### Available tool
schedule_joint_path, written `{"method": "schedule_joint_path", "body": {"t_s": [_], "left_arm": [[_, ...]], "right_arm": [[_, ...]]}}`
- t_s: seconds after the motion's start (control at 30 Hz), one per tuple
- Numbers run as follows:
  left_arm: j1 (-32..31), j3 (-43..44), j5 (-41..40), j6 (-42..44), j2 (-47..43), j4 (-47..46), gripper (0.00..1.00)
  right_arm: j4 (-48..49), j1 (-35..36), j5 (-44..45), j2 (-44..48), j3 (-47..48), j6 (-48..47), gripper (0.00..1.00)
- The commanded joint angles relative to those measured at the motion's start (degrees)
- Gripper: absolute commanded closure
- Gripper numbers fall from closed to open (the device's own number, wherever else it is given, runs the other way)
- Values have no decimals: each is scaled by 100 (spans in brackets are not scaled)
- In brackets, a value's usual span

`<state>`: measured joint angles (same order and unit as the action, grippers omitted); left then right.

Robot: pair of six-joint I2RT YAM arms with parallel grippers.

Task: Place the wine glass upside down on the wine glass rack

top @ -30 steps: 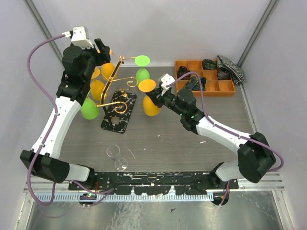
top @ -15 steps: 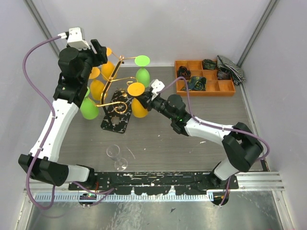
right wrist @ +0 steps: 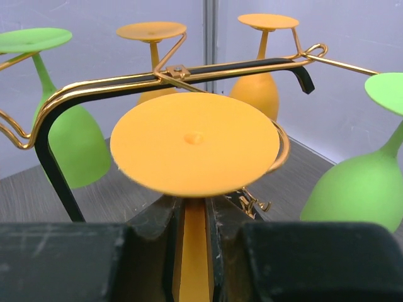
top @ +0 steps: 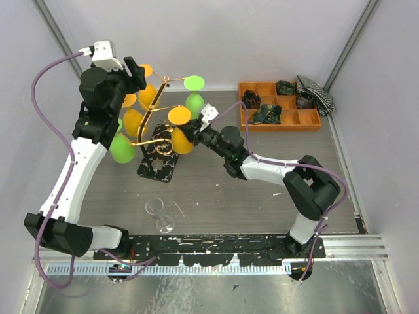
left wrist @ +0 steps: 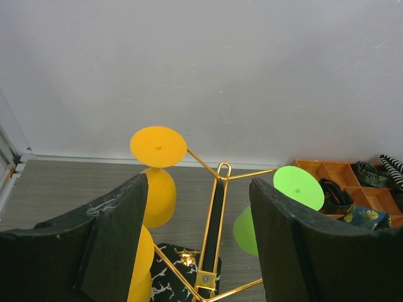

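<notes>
Wine glass (right wrist: 195, 141) upside down in right tool (right wrist: 194, 217)

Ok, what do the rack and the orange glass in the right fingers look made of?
The wine glass rack: thin glossy gold wire, likely metal; its base black with white veins, marble-look. The orange glass: opaque, evenly matte, probably plastic.

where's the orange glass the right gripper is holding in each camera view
top external: orange wine glass at centre, just right of the wine glass rack, held by the right gripper.
left wrist: cannot pick it out; only other orange glasses already hanging.
right wrist: its round foot fills the centre, stem between the fingers.
shared landmark: the wine glass rack's gold top bar.
</notes>
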<state>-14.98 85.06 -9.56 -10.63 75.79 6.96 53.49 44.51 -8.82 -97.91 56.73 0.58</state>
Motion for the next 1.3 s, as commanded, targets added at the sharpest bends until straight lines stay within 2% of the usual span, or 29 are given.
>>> {"method": "schedule_joint_path", "body": {"t_s": [0.0,0.37,0.8,1.0,1.27], "left_arm": [[35,-85,-46,102,-165,-63,28],[107,-145,-41,147,-196,-81,27],[146,-139,51,127,-93,-168,27],[148,-134,76,115,-62,-177,27],[155,-148,130,33,-22,-195,27]], "right_arm": [[481,27,-18,-147,536,31,99],[287,28,-65,-746,1149,158,100],[313,26,903,-1102,1583,-39,99],[428,-1,1309,-1116,1496,-95,99],[875,-102,1461,-1145,1258,-67,91]]}}
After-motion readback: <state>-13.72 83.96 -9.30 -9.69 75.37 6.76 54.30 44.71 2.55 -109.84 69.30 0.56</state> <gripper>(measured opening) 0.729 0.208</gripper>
